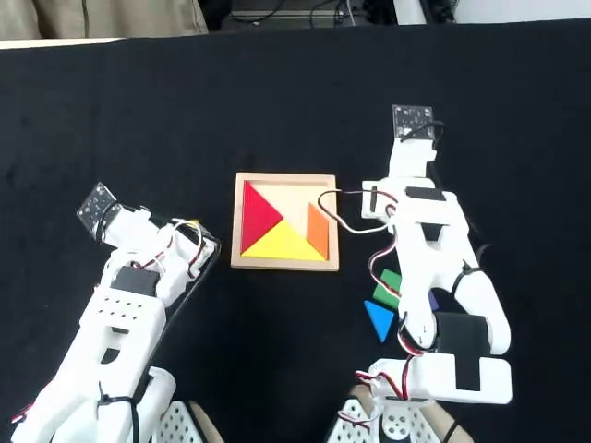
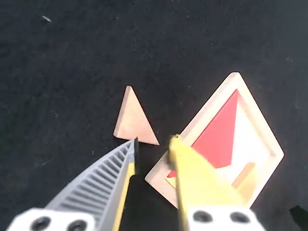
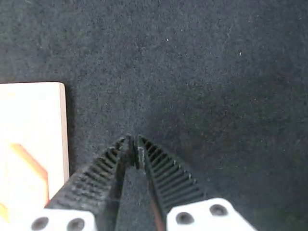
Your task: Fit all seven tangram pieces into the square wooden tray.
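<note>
Progress is sitting short of halfway: tray (image 1: 284, 177) is holding three pieces, the red triangle (image 1: 259, 217), yellow triangle (image 1: 282, 245) and orange piece (image 1: 318, 229), with bare wood showing between them. Green piece (image 1: 390, 286) and blue triangle (image 1: 379, 320) are lying on the cloth beside the right arm. Left gripper (image 2: 154, 140) is hovering spread and empty, just beside a pale triangle (image 2: 133, 118) near the tray's corner. Right gripper (image 3: 134, 150) is resting pressed together, empty, just off the tray's edge. At least four pieces seem to be waiting.
</note>
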Available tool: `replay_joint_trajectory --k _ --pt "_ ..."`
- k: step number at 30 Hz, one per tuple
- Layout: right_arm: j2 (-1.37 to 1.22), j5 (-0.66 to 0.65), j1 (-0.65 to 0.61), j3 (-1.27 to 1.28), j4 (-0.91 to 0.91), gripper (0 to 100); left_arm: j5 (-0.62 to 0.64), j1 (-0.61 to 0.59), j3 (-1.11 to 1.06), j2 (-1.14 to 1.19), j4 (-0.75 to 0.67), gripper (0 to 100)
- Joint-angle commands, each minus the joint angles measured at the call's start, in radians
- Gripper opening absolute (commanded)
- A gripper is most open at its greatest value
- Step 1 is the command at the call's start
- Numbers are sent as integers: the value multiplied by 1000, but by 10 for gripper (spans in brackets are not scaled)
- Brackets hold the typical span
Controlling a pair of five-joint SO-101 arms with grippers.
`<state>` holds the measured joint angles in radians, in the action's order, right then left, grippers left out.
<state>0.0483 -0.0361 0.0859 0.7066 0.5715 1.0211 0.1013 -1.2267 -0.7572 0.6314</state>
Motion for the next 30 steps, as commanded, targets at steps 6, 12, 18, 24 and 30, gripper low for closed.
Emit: replay_joint_trajectory --k 6,12,18,24,30 --pt "44 -11 8 2 -12 11 8 -21 228 308 55 309" --pt "44 -11 8 2 -12 11 68 -21 421 485 229 309" --pt "44 -11 8 1 -14 11 87 -24 430 537 203 309" --pt "44 -11 8 1 -14 11 101 -54 412 632 94 309" --pt "44 -11 8 1 -14 11 149 -85 417 651 68 309"
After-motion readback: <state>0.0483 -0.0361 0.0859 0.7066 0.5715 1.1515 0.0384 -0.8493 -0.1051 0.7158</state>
